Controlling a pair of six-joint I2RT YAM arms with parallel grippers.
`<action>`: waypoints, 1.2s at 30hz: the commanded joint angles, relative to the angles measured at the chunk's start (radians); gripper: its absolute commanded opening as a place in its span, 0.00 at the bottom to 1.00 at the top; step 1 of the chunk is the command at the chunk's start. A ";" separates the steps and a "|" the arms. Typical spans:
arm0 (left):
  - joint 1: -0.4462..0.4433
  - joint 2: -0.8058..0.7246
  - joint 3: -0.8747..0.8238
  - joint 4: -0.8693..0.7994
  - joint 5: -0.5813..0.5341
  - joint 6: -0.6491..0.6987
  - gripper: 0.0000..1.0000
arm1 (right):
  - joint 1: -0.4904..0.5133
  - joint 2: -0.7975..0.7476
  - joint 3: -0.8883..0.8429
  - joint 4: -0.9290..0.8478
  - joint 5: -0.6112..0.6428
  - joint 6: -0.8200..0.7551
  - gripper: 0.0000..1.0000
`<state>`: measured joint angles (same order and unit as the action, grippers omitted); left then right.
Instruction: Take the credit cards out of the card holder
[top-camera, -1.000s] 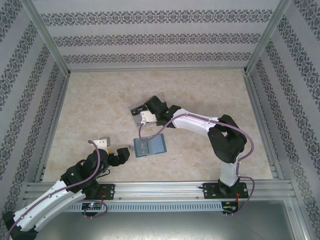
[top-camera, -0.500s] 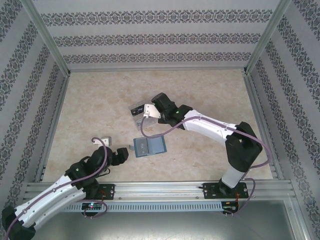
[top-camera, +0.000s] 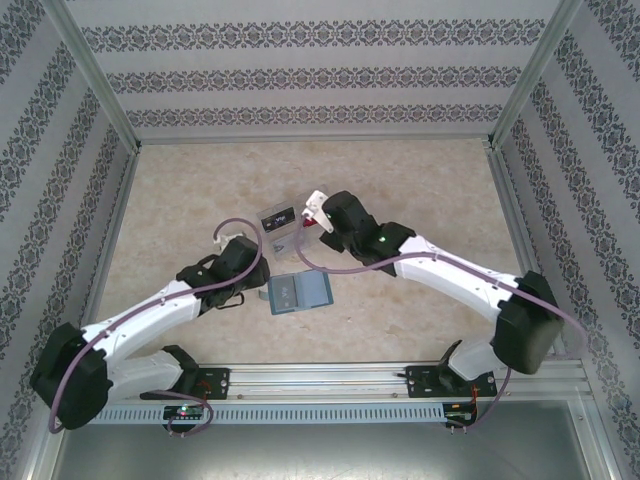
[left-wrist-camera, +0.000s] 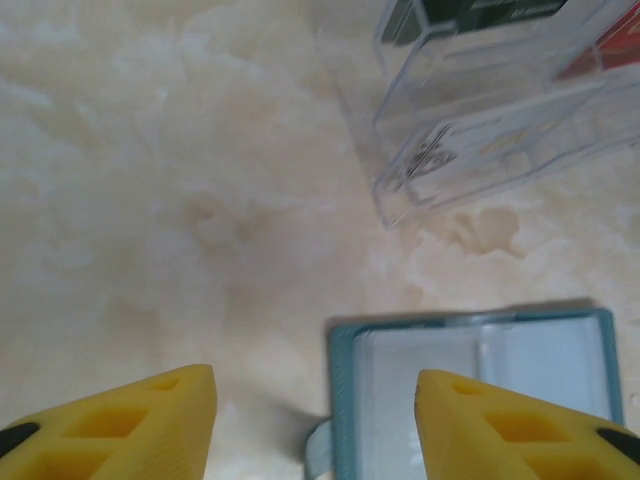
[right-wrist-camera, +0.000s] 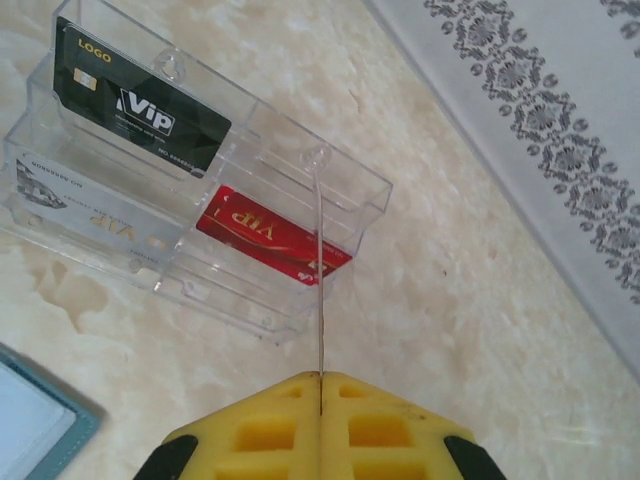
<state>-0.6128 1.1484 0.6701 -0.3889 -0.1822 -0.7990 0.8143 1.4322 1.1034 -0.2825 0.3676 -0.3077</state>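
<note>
The teal-blue card holder (top-camera: 298, 292) lies open and flat on the table, its blue-grey inside panels (left-wrist-camera: 480, 385) facing up. My left gripper (left-wrist-camera: 315, 390) is open and low over the holder's left edge, one yellow finger on each side of that edge; from above the left gripper (top-camera: 262, 272) sits just left of the holder. My right gripper (right-wrist-camera: 320, 378) is shut on a thin card (right-wrist-camera: 320, 280) seen edge-on, held upright over the near right corner of the clear tray. From above, the right gripper (top-camera: 311, 223) hangs at the tray's right side.
A clear plastic tray (top-camera: 280, 226) with compartments stands behind the holder. It holds a black VIP card (right-wrist-camera: 140, 110), a red VIP card (right-wrist-camera: 270, 232) and a pale card (right-wrist-camera: 90, 205). Patterned walls enclose the table, and bare marble-look surface lies to the left (left-wrist-camera: 150, 200).
My left arm has moved a short way forward beside the holder's left edge. My right gripper has shifted right and back, from over the tray to its right side.
</note>
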 joint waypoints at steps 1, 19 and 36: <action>0.019 0.054 0.069 0.037 -0.030 0.025 0.53 | 0.002 -0.074 -0.079 0.060 -0.027 0.138 0.00; 0.091 0.317 0.222 0.119 -0.023 0.036 0.42 | -0.009 -0.173 -0.224 0.155 -0.114 0.208 0.00; 0.139 0.454 0.271 0.155 0.019 0.047 0.35 | -0.009 -0.171 -0.233 0.161 -0.124 0.205 0.02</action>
<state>-0.4877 1.5944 0.9138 -0.2604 -0.1730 -0.7692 0.8135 1.2774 0.8787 -0.1440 0.2596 -0.1249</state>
